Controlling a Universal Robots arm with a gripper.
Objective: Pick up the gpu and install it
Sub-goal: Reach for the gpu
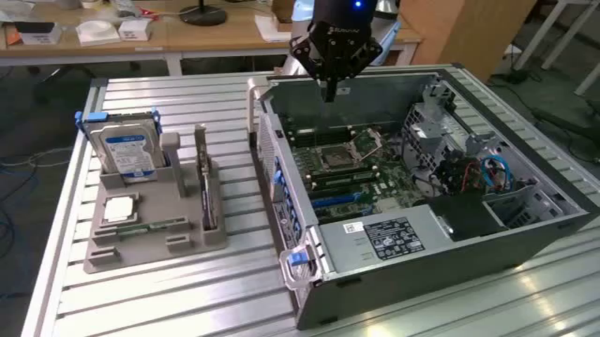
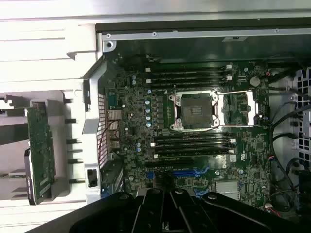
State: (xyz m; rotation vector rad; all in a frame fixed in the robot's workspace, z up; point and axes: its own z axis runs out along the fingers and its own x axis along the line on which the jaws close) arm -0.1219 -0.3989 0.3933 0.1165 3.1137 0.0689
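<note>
The gpu [image 1: 205,184] stands on its long edge in a slot of the grey holder [image 1: 150,246], to the exterior view's left of the open computer case [image 1: 450,239]. In the wrist view the gpu [image 2: 41,150] shows a green board face, off to the side of the case. My gripper [image 1: 330,93] hangs over the open case, well away from the gpu, with its fingers shut together and nothing between them. Its dark fingers [image 2: 160,213] hang above the motherboard [image 2: 194,145].
The holder also carries an upright silver hard drive with a blue label [image 1: 128,151], a CPU chip [image 1: 119,208] and a small green memory stick [image 1: 152,226]. The empty CPU socket [image 1: 336,158] lies inside the case. A cluttered wooden desk [image 1: 140,35] stands behind the slatted metal table [image 1: 187,295].
</note>
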